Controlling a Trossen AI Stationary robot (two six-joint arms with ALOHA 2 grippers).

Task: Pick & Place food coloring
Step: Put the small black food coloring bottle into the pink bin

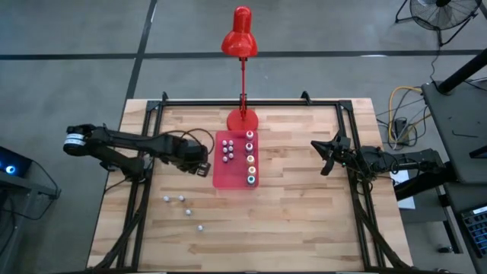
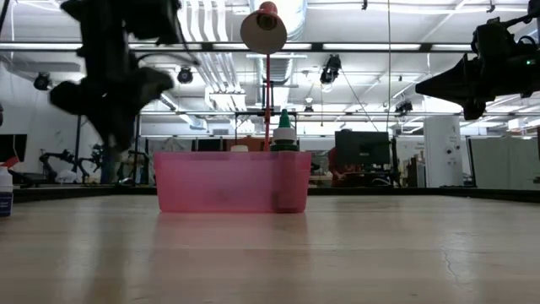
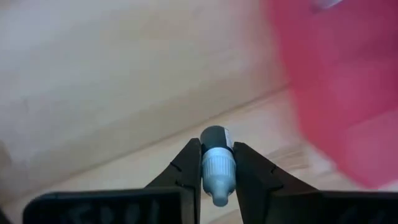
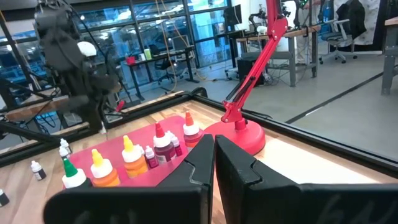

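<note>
Now left gripper [image 3: 217, 171] jaws clamped on a small white-capped bottle [image 3: 217, 163] beside the red tray [image 1: 236, 161], right gripper [image 4: 214, 155] jaws clenched empty, raised over the bench [image 1: 304, 213].

Setting: a robotics lab or workshop, open-plan and industrial.
Worktop [image 1: 274, 221]: wood-plank, boxed in by a black metal frame [image 1: 251, 101] with a dark robot arm [image 1: 129, 144] mounted at each side.
Floor around the worktop: bare grey concrete [image 1: 76, 46] crossed by dark lines.
Beyond the worktop's right edge: coiled yellow cable [image 1: 402, 99] and a standing fan [image 1: 437, 14].
Overhead, behind the worktop: exposed white ducts [image 2: 207, 25], strip lights, hanging cables.
Background beyond the worktop: monitors [image 2: 361, 152], office chairs [image 4: 329, 31], glass partitions [image 4: 161, 37], more benches.
</note>
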